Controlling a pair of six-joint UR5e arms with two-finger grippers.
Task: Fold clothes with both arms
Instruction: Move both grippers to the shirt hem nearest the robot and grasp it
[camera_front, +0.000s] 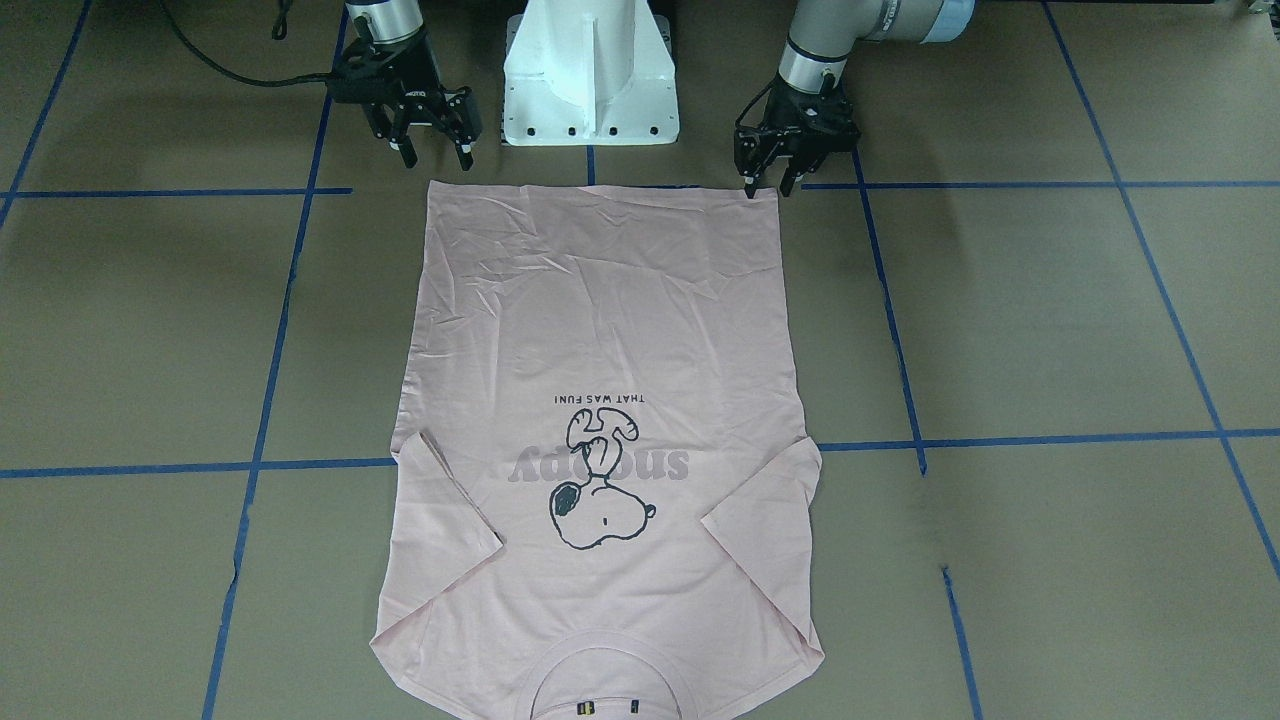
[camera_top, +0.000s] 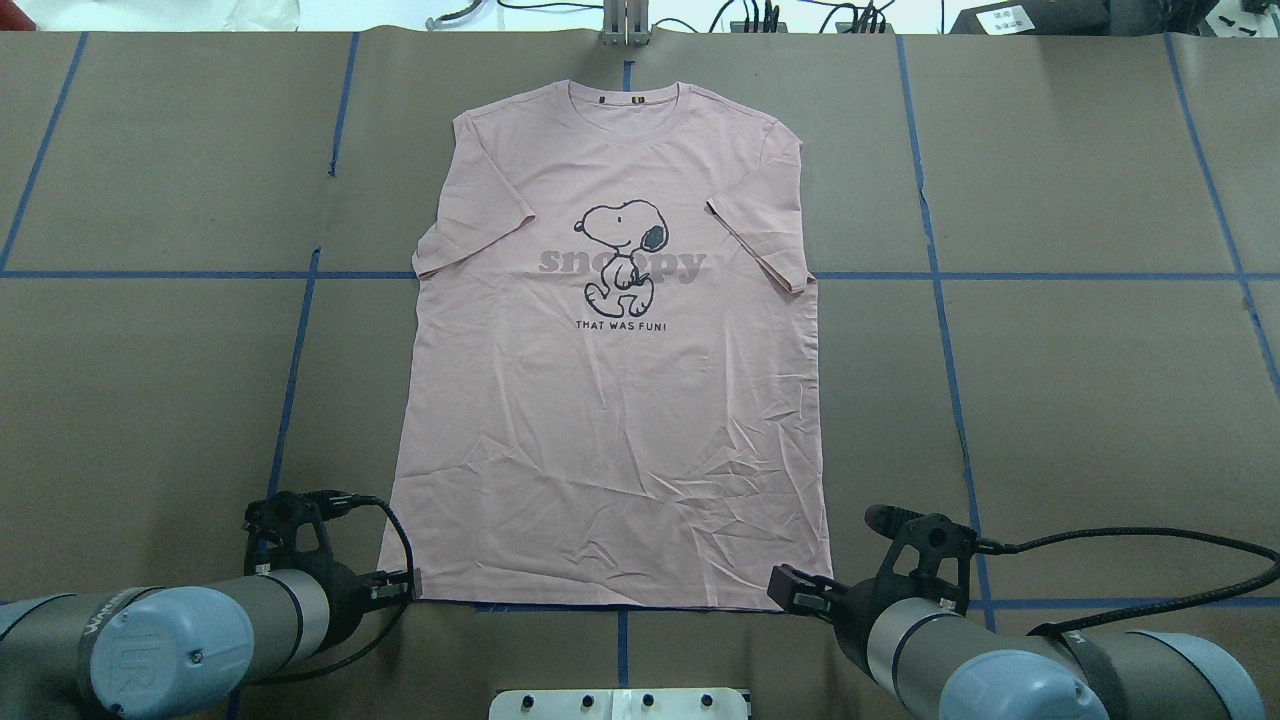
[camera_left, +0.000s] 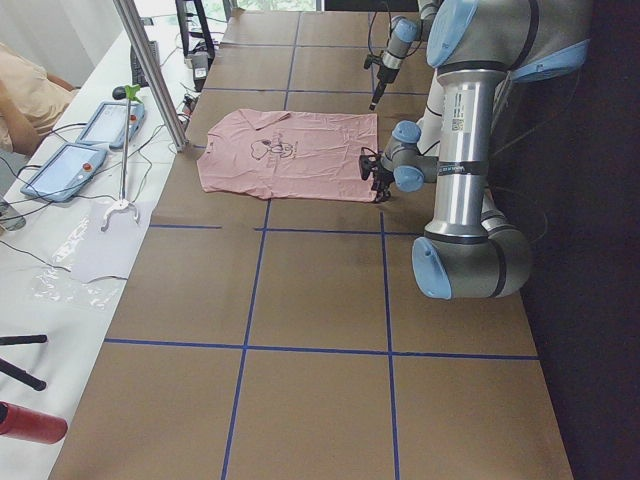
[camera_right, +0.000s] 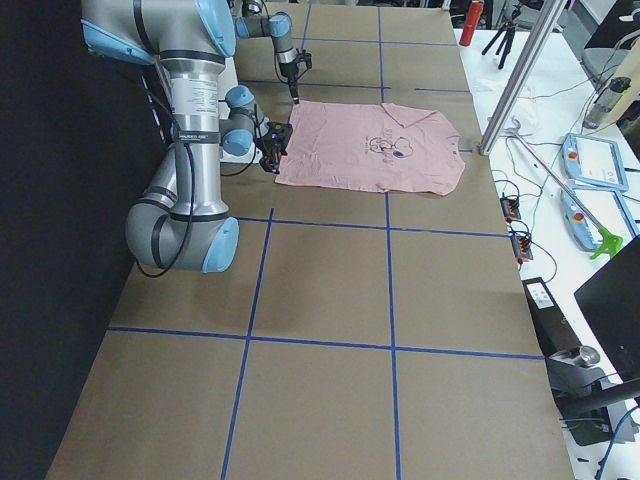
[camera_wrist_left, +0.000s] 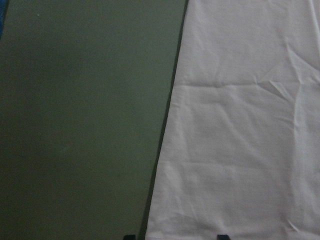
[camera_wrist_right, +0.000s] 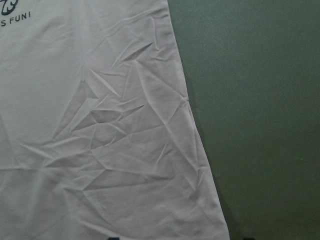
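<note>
The pale pink T-shirt (camera_top: 610, 400) lies flat and print-up on the brown table, collar away from me and hem toward my base. My left gripper (camera_front: 768, 186) is open, low at the hem's corner on my left. In the left wrist view its fingertips (camera_wrist_left: 222, 236) straddle the shirt's (camera_wrist_left: 240, 125) side edge. My right gripper (camera_front: 436, 157) is open, just above the other hem corner. The right wrist view shows the wrinkled shirt (camera_wrist_right: 100, 125) corner between that gripper's two tips. Neither gripper holds any cloth.
The white pedestal base (camera_front: 590, 70) stands between the arms, just behind the hem. Blue tape lines (camera_top: 940, 300) grid the brown table cover. Beyond the far edge are tablets (camera_left: 65, 170), cables and an aluminium post (camera_left: 150, 70). A person's sleeve (camera_left: 25, 90) shows there.
</note>
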